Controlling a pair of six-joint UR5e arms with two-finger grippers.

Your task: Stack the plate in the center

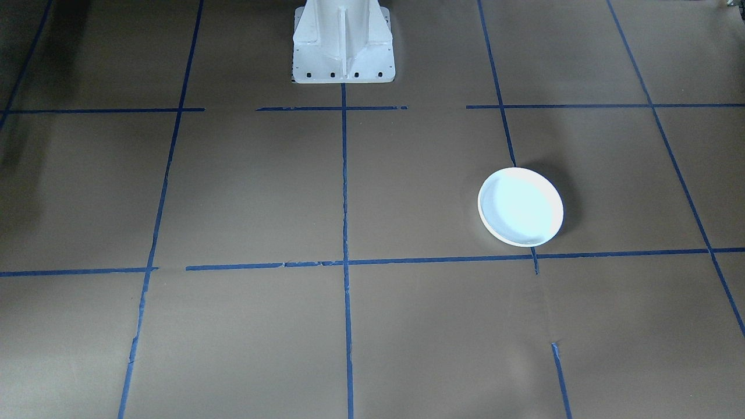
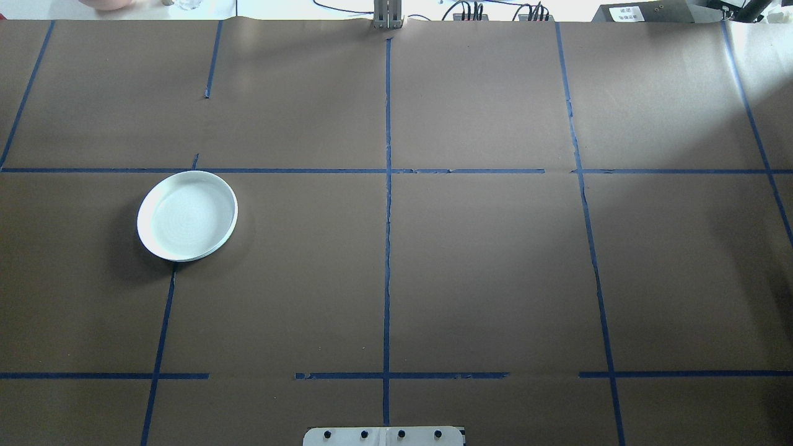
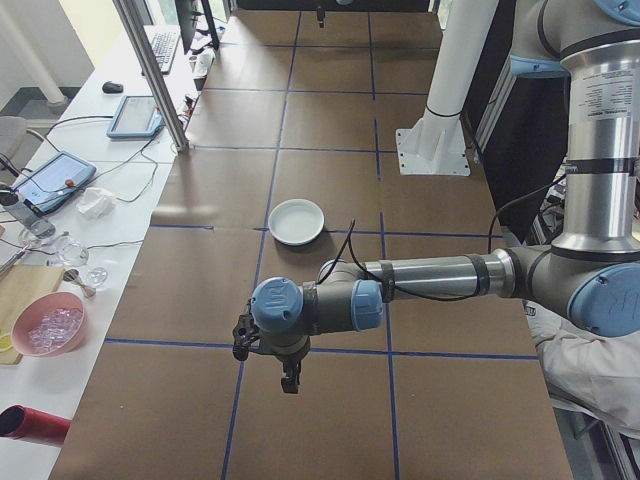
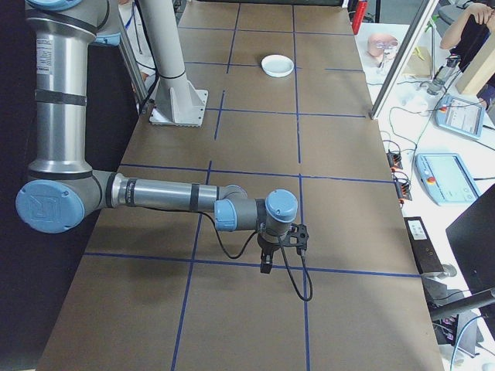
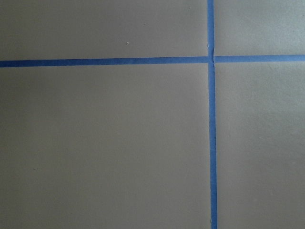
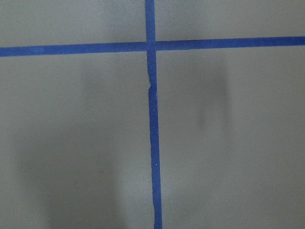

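One plate (image 2: pixel 187 215) on table's left, both claws' openings unreadable

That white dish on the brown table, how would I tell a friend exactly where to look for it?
Start at the brown paper-covered table crossed by blue tape lines. On the robot's left half, one tape line runs under a round, shallow, pale bluish-white plate with a thin cream rim. It is the only object lying on the paper.
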